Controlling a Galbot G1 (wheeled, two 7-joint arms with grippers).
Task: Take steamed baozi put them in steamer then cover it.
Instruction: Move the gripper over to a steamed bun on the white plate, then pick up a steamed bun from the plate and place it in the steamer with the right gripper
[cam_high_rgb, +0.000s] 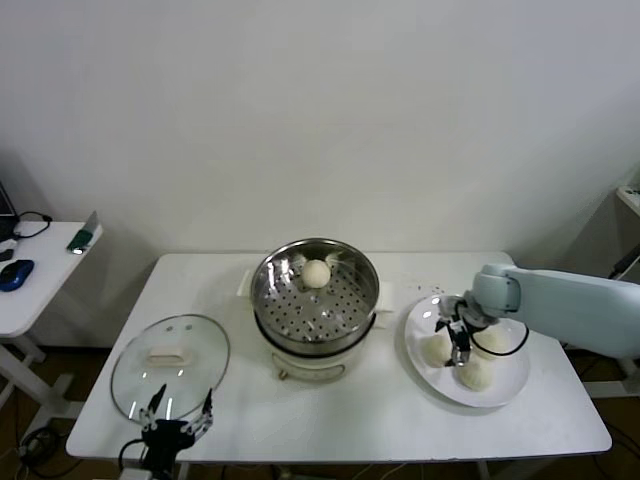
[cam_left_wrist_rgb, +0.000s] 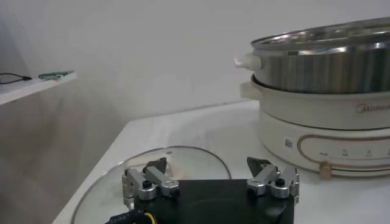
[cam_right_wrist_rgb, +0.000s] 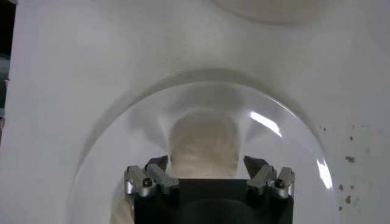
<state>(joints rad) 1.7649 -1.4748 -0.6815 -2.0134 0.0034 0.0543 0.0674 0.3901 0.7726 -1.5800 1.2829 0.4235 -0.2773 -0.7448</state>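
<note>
The steamer (cam_high_rgb: 315, 300) stands mid-table with one baozi (cam_high_rgb: 317, 273) on its perforated tray. Three more baozi (cam_high_rgb: 437, 349) (cam_high_rgb: 475, 374) (cam_high_rgb: 490, 340) lie on a white plate (cam_high_rgb: 510, 385) at the right. My right gripper (cam_high_rgb: 460, 336) is low over the plate among them. In the right wrist view it (cam_right_wrist_rgb: 206, 164) is open, with one baozi (cam_right_wrist_rgb: 204, 143) between its fingers, not gripped. The glass cover (cam_high_rgb: 170, 365) lies flat on the table at the left. My left gripper (cam_high_rgb: 176, 424) is open and empty at the cover's near edge (cam_left_wrist_rgb: 183, 159).
The steamer's steel pot and cream-white base (cam_left_wrist_rgb: 323, 115) show to one side in the left wrist view. A white side table (cam_high_rgb: 40, 270) with a blue mouse stands beyond the table's left end. The table's front edge is right by my left gripper.
</note>
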